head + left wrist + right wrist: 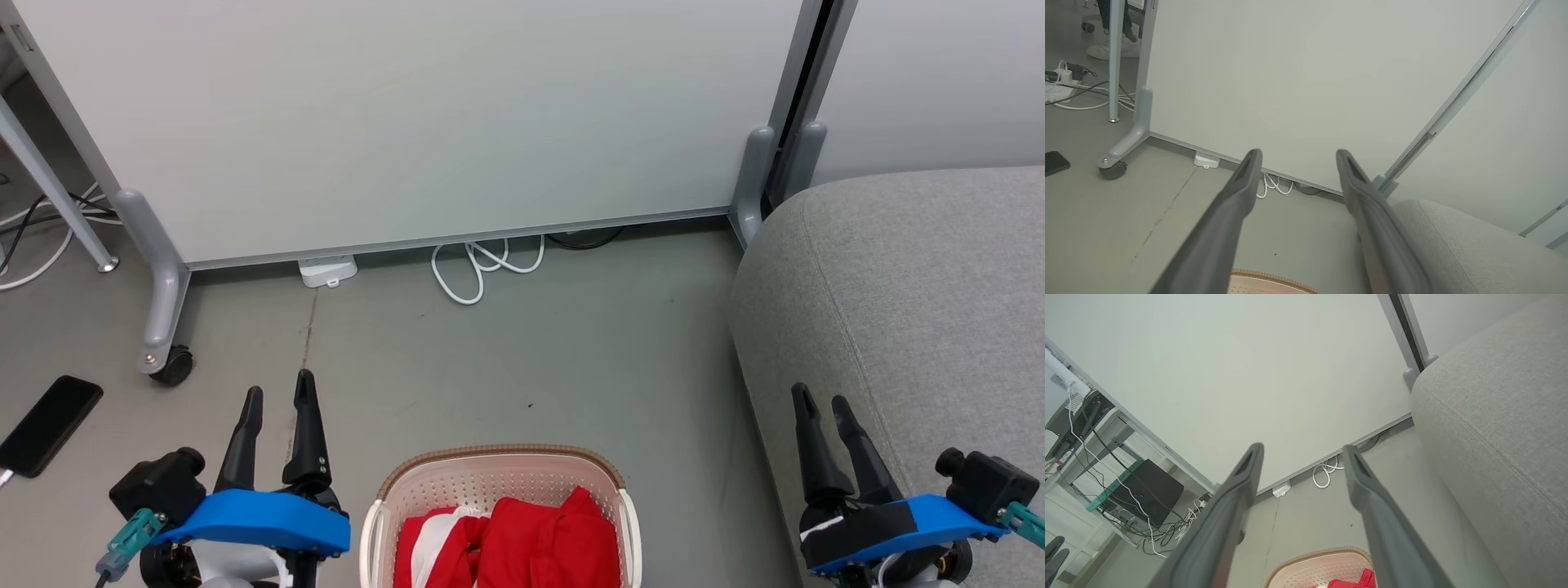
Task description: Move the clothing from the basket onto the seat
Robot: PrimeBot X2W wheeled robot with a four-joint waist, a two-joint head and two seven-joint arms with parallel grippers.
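A: Quick, nearest stuff first. Where's the load?
B: Clothing [522, 543] at 6 o'clock in the head view, a bunched red-and-white heap inside the basket [498, 453]. None on the seat [922, 302] yet, so the task looks unstarted.
A: Pincers?
B: Left pincer [278, 388] at 7 o'clock, right pincer [819, 398] at 5. Both are spread wide with nothing between the fingers, flanking the basket without touching it.
A: Risks?
B: The heap is tangled and I can't tell where one piece ends. A pinch may lift both, or drag the second over the rim and drop it on the floor [522, 359].
A: The basket itself?
B: It looks light. A finger snagging the perforated wall could tip or lift it.
A: The carry?
B: The seat's at 3 o'clock, just beside the basket, so it's a short swing. Its edge is rounded, though, and cloth left near the edge could slide off. It should go deeper in.
A: Further out?
B: Phone [51, 425] at 8 o'clock, on the floor near the left arm. A wide swing could knock it.
A: Beyond that?
B: White cable [482, 265] at 12 under the partition [408, 122], well apart, low concern.
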